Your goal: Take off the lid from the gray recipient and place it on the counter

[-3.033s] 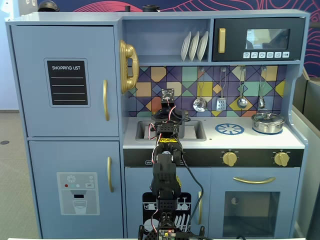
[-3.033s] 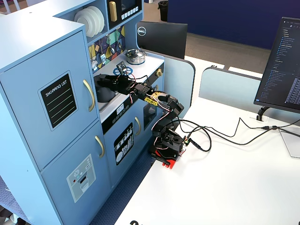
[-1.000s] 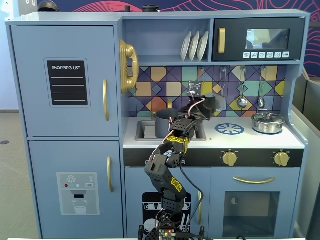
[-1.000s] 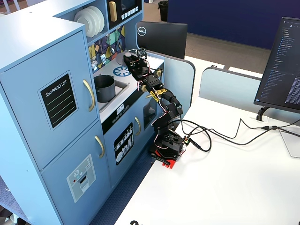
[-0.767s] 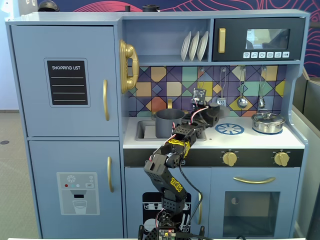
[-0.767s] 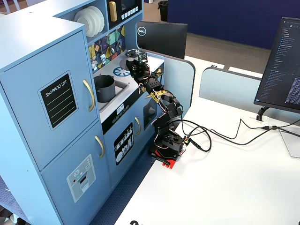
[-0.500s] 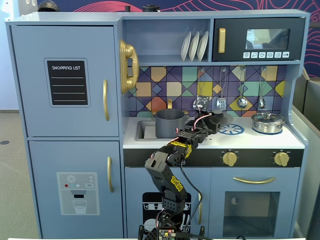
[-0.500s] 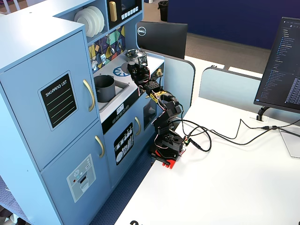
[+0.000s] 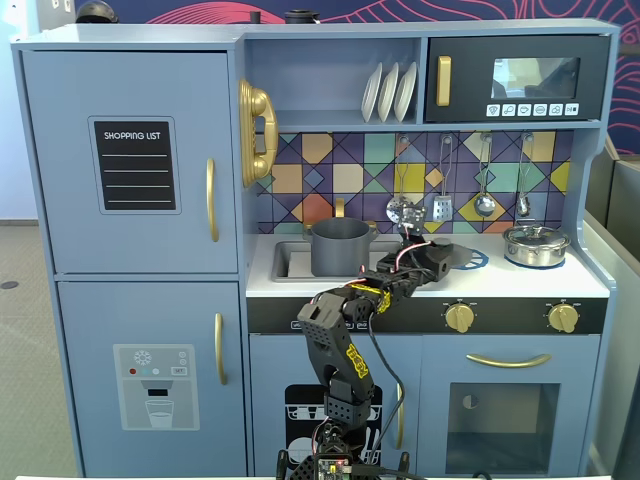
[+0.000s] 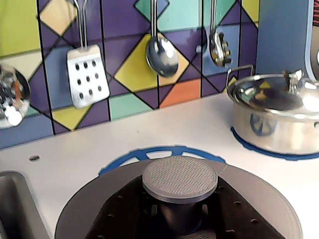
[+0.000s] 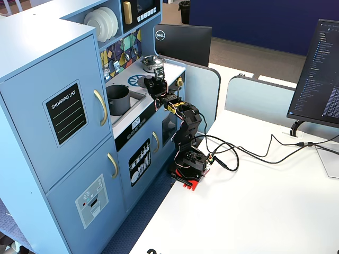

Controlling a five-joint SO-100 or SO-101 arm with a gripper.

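Note:
The gray recipient (image 9: pixel 340 247) stands uncovered in the sink, also seen in a fixed view (image 11: pixel 117 99). My gripper (image 9: pixel 437 258) reaches right of it over the counter (image 9: pixel 500 279) and is shut on the lid (image 9: pixel 458 255). In the wrist view the lid (image 10: pixel 99 204) fills the bottom, level and low over the printed blue burner (image 10: pixel 164 149). Its knob (image 10: pixel 179 178) faces the camera, and my gripper (image 10: pixel 179 223) clamps the stem with dark fingers (image 10: pixel 127 214) on either side. Whether the lid touches the counter (image 10: pixel 99 144) I cannot tell.
A shiny silver pot (image 10: pixel 274 117) with its own lid stands on the right burner, close to the lid's right side. Utensils hang on the tiled back wall: a slotted turner (image 10: pixel 87 74) and a spoon (image 10: pixel 162 52). The sink's edge (image 10: pixel 12 199) is at lower left.
The arm lifted the lid off the gray recipient in the sink, swung it right and lowered it over the middle burner. The pot now stands open.

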